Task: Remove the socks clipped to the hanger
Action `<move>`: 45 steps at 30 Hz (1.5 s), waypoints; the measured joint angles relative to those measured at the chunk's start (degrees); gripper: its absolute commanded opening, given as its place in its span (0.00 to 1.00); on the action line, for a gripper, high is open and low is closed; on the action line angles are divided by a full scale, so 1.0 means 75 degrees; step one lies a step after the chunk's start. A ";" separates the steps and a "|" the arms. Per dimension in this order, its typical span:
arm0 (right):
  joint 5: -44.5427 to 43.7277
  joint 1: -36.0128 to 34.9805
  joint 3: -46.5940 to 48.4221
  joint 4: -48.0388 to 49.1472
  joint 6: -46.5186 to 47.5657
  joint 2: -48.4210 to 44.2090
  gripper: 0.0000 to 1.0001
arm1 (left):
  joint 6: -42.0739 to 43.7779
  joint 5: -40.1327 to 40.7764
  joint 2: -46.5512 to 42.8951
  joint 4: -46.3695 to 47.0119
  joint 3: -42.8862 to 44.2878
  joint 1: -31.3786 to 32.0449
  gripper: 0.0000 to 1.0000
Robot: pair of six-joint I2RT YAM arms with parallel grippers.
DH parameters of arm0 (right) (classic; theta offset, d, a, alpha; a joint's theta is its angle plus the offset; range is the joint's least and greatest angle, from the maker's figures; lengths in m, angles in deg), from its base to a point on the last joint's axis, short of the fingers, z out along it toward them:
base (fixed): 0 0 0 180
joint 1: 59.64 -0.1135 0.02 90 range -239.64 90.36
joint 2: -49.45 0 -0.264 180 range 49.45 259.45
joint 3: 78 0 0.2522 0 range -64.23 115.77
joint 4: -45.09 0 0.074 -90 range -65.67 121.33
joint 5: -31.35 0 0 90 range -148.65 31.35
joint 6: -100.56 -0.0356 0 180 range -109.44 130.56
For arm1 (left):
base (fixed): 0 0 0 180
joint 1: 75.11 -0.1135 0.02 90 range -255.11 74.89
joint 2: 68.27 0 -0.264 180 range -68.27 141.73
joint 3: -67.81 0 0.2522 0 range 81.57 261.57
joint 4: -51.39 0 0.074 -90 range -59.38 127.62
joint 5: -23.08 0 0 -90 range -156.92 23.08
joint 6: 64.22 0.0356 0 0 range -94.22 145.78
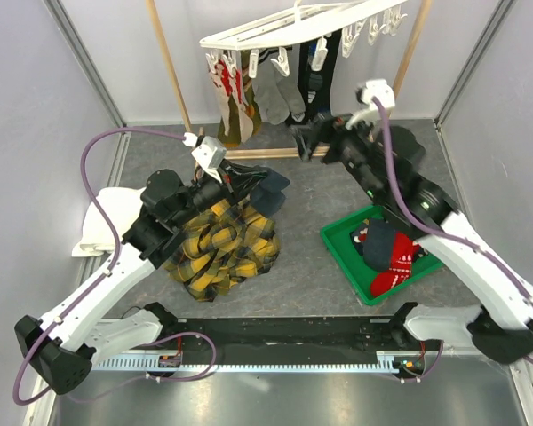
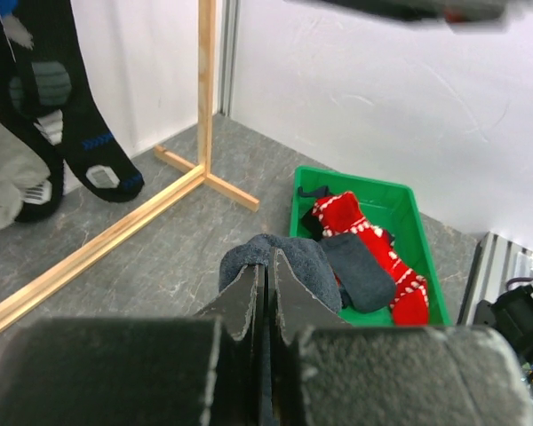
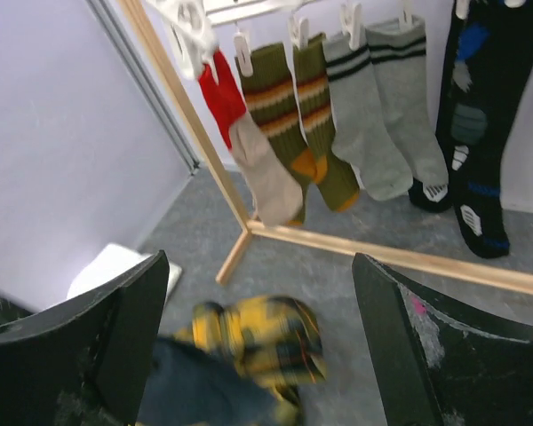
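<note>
The white hanger (image 1: pixel 293 27) hangs at the back from the wooden frame. Several socks are clipped to it: a red-and-tan one (image 3: pixel 240 133), an olive striped pair (image 3: pixel 293 106), a grey pair (image 3: pixel 373 106) and long black ones (image 3: pixel 480 115). My left gripper (image 2: pixel 268 266) is shut on a dark blue-grey sock (image 2: pixel 306 257), held over the plaid cloth (image 1: pixel 220 248). My right gripper (image 3: pixel 258 328) is open and holds nothing. It is held level in front of the clipped socks, well above the frame's bottom bar (image 1: pixel 266 153).
A green tray (image 1: pixel 346 257) at the right holds red patterned and navy socks (image 2: pixel 355 222). A white towel (image 1: pixel 102 222) lies by the left wall. The frame's wooden uprights (image 1: pixel 169 62) stand at the back, and grey walls close in both sides.
</note>
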 measured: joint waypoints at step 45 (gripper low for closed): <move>-0.1690 0.0000 -0.2084 -0.0714 0.1116 -0.5356 0.97 | -0.1810 0.0813 0.6312 0.2620 0.2605 0.3095 0.63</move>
